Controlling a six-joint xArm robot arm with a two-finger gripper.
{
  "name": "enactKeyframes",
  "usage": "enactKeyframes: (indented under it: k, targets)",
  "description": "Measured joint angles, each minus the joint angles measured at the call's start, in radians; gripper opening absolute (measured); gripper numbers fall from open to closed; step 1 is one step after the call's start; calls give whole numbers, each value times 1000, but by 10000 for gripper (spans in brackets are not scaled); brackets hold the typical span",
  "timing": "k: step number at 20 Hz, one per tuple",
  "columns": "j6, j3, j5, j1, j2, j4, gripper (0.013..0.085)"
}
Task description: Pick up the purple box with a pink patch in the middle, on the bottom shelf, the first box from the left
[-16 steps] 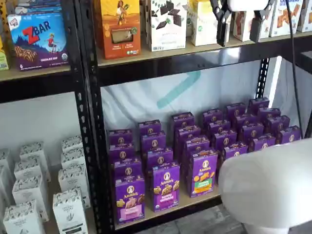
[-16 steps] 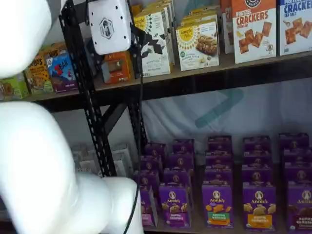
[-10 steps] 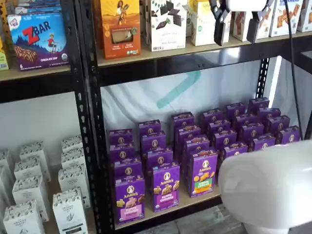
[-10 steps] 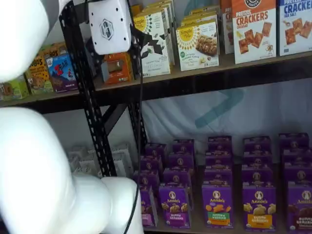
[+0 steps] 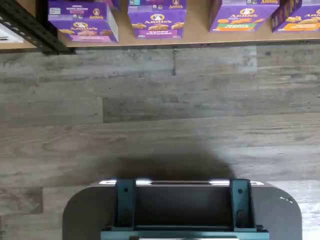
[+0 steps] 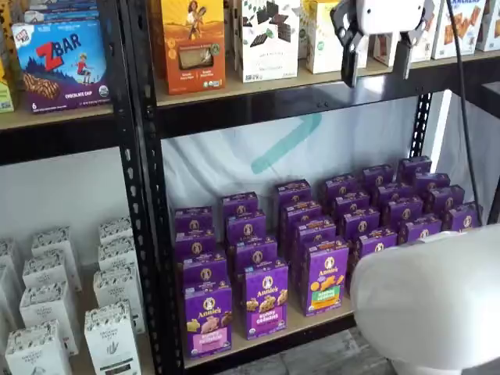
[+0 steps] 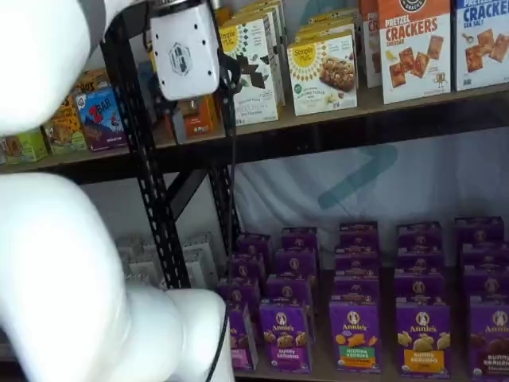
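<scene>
Small upright purple box with pink band (image 6: 208, 318) stands leftmost at the front edge of the light tan wooden bottom shelf (image 6: 301, 323), touching nothing of mine. My white-bodied gripper (image 6: 376, 61) hangs high up by the upper shelf — black fingers spread wide apart, holding nothing — well apart from that box.

White-bodied gripper with two black fingers (image 6: 375, 64) hangs high in both shelf views, fingers pointing down, a plain gap between them, nothing held. Black cable trails beside it. Bulky white arm link (image 6: 430, 301) fills the foreground.
</scene>
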Motion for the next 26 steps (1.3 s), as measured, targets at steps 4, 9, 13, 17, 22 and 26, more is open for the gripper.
enactKeyframes:
  k: [4, 9, 13, 17, 22, 26]
  targets:
    - [1, 53, -41, 1, 1, -1, 850]
    - [8, 125, -114, 9, -10, -3, 850]
    - [0, 179, -172, -4, -16, 25, 850]
    - [13, 239, -237, 12, -9, 24, 850]
    - [13, 326, -345, 15, -18, 47, 850]
    - [19, 400, -434, 27, -18, 59, 850]
